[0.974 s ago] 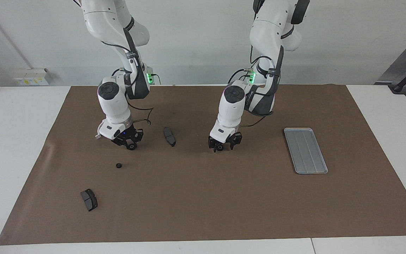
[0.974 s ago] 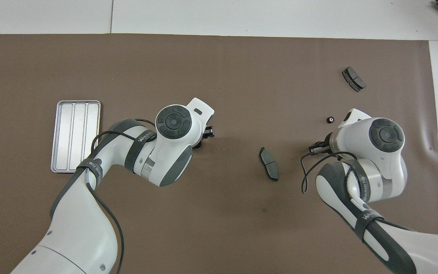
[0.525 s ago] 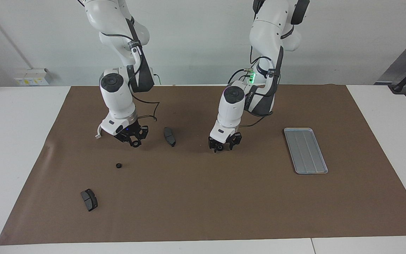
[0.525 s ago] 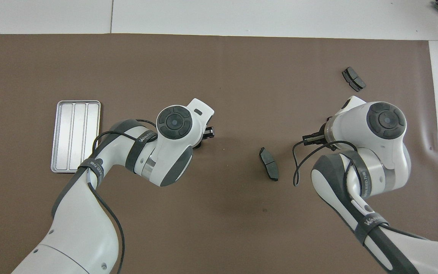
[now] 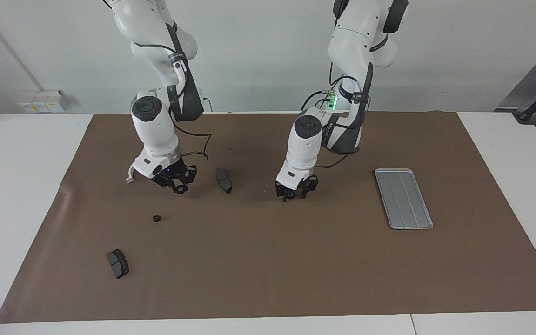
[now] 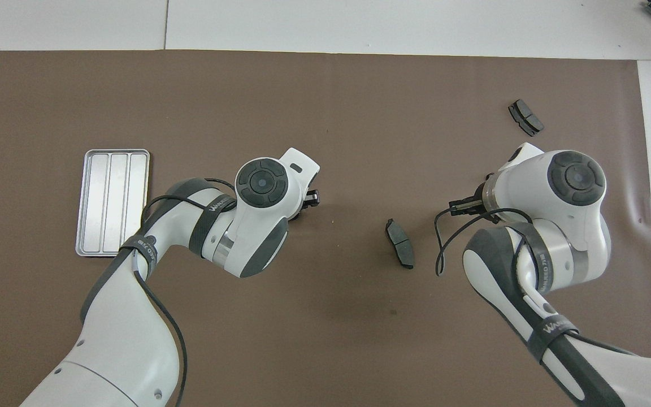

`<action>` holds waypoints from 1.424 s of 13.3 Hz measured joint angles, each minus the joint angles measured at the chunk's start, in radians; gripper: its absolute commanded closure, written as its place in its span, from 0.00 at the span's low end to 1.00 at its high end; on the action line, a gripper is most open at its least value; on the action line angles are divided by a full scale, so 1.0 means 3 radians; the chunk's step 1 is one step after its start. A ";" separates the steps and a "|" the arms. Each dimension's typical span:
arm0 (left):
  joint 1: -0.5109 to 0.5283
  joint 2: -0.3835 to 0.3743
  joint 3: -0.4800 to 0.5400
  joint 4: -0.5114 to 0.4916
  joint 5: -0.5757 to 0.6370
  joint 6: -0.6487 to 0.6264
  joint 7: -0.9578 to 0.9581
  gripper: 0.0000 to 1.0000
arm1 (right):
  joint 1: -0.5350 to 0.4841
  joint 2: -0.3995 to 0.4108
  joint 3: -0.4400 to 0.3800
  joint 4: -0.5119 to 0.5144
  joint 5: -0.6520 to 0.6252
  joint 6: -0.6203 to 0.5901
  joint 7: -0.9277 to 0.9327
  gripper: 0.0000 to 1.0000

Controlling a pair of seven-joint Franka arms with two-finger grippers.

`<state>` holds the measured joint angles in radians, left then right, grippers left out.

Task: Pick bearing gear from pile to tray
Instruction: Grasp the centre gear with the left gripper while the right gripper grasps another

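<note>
Overhead: tray (image 6: 112, 202) sits flat on the brown mat (image 6: 325, 102) at the left arm's end, 3 grooved lanes visible. Left arm's wrist housing (image 6: 260, 182) is over mid-mat, only a black bit of left gripper (image 6: 309, 198) pokes out. 2 dark curved pads: 1 pad (image 6: 400, 243) between the arms, the other pad (image 6: 525, 117) farther from the robots at the right arm's end. Right arm's gripper pokes out to the left of its wrist housing (image 6: 577, 178). No gear visible.
</note>
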<state>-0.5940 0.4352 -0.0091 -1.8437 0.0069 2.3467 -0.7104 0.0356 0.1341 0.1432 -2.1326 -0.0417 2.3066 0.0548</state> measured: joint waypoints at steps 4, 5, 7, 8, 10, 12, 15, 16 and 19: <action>-0.0013 0.0000 0.0000 0.0000 0.0000 0.0000 -0.0015 0.44 | 0.0000 0.0000 0.0000 0.0000 0.0001 0.0000 0.0000 1.00; -0.0015 0.0000 0.0000 0.0000 0.0000 0.0000 -0.0020 0.48 | 0.0000 0.0000 0.0000 0.0000 0.0001 0.0000 0.0000 1.00; -0.0015 0.0000 -0.0001 0.0000 0.0000 -0.0001 -0.0026 0.54 | -0.0003 0.0000 0.0000 0.0000 0.0001 0.0000 0.0000 1.00; -0.0015 0.0000 -0.0001 0.0000 0.0000 -0.0001 -0.0028 0.58 | -0.0005 0.0000 0.0000 0.0000 0.0001 0.0000 0.0000 1.00; -0.0015 0.0000 -0.0001 -0.0001 0.0000 -0.0001 -0.0029 0.65 | -0.0010 0.0000 -0.0003 0.0000 0.0001 0.0000 0.0000 1.00; -0.0015 0.0000 -0.0001 -0.0002 0.0000 -0.0002 -0.0030 0.76 | -0.0011 0.0000 -0.0006 0.0000 0.0001 0.0000 0.0000 1.00; -0.0016 0.0000 0.0001 -0.0002 0.0000 -0.0002 -0.0031 0.87 | -0.0012 0.0000 -0.0007 0.0000 0.0001 0.0000 0.0000 1.00; -0.0016 0.0000 0.0001 -0.0002 0.0000 -0.0004 -0.0031 0.92 | -0.0012 0.0000 -0.0007 0.0000 0.0001 0.0000 0.0000 1.00; -0.0016 -0.0002 0.0001 0.0028 0.0000 -0.0143 -0.0031 0.98 | -0.0012 0.0000 -0.0007 0.0000 0.0001 0.0000 0.0000 1.00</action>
<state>-0.5987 0.4345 -0.0088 -1.8354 0.0070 2.3038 -0.7196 0.0321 0.1341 0.1411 -2.1326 -0.0413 2.3066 0.0548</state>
